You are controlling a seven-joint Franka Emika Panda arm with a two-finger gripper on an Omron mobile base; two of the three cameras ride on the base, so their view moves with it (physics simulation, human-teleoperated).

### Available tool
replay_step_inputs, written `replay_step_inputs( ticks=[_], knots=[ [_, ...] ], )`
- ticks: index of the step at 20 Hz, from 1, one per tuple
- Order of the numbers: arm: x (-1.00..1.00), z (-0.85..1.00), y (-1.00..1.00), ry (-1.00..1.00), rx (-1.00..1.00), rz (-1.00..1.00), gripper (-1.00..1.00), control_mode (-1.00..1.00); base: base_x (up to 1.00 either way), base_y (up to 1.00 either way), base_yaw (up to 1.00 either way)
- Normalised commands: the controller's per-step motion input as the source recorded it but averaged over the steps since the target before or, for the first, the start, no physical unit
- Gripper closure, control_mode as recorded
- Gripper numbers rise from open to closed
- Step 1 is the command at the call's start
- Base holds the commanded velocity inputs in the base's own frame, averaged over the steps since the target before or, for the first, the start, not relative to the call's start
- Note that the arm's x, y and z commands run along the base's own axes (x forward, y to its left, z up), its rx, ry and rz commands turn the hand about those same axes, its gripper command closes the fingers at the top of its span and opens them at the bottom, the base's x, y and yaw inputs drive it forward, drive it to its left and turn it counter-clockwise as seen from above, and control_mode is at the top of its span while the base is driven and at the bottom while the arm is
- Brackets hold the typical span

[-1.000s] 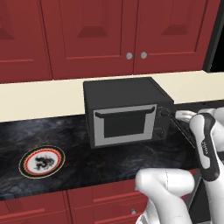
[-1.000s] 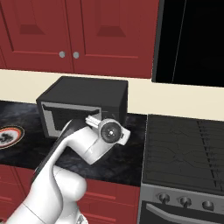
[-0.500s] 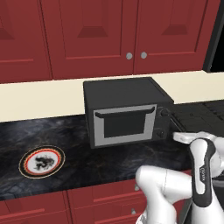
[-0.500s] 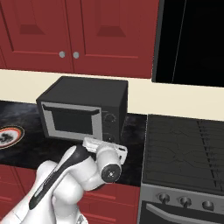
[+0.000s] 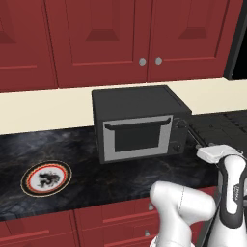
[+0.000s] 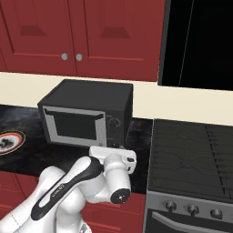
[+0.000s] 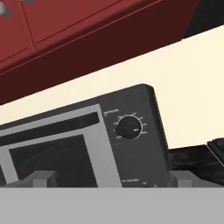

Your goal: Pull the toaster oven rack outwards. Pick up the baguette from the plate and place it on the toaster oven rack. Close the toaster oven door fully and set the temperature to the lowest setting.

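The black toaster oven stands on the dark counter. Its grey toaster oven door is shut, so the toaster oven rack is hidden behind it. Two knobs sit on the right-hand panel; the upper knob faces me in the hand view. My gripper is open with nothing between its fingertips, and it is aimed at the oven's front from a short way off. Its white hand hovers low in front of the oven's right side. The plate lies at the left with its red rim and dark centre pattern on show. The baguette is out of view.
A black stovetop adjoins the oven on the right, with its knobs on the front below. Red cabinet doors hang above a cream wall strip. The marbled counter stretches between the plate and the oven.
The hand has dropped and pulled back from the oven's control panel toward the counter's front edge, mostly in the first half second. The fingers stayed apart.
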Motion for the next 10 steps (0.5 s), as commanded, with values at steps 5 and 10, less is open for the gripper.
replay_step_inputs(
  ticks=[5,10],
  knots=[
    [0.0,0.0,0.1,0.0,-0.06,0.0,-1.0,-1.0,0.0,0.0,0.0],
    [0.07,0.0,0.03,-0.01,0.0,0.0,-1.0,-1.0,0.0,0.0,0.0]
  ],
)
